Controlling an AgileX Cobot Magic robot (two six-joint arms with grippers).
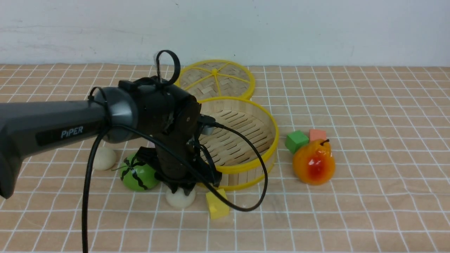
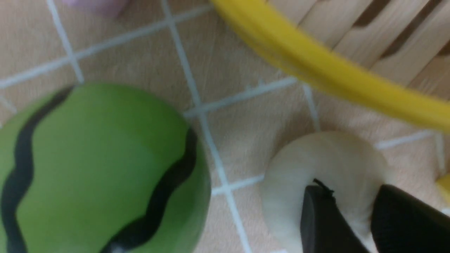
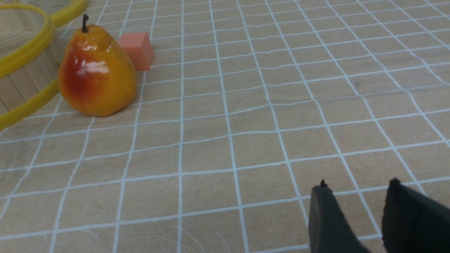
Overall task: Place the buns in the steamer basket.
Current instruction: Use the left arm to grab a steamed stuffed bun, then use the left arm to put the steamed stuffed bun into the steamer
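Observation:
One cream bun [image 1: 180, 199] lies on the checked cloth just in front of the steamer basket [image 1: 261, 121], between the watermelon toy and a yellow block. My left gripper [image 1: 181, 189] points straight down onto this bun. In the left wrist view its black fingers [image 2: 316, 218] press into the soft bun [image 2: 327, 161], with cream dough between them, and the bun rests on the cloth. My left gripper [image 2: 351, 189] is closing on it. A second bun [image 1: 104, 159] sits farther left. The basket [image 2: 316, 66] holds nothing. My right gripper [image 3: 358, 184] hovers open over bare cloth.
A green striped watermelon toy [image 1: 139, 174] lies close beside the bun at my left gripper. A yellow block [image 1: 217, 205] sits at its other side. The woven lid [image 1: 214, 79] lies behind the basket. A pear [image 1: 313, 162], a green cube [image 1: 296, 140] and an orange cube [image 1: 317, 134] stand right of the basket.

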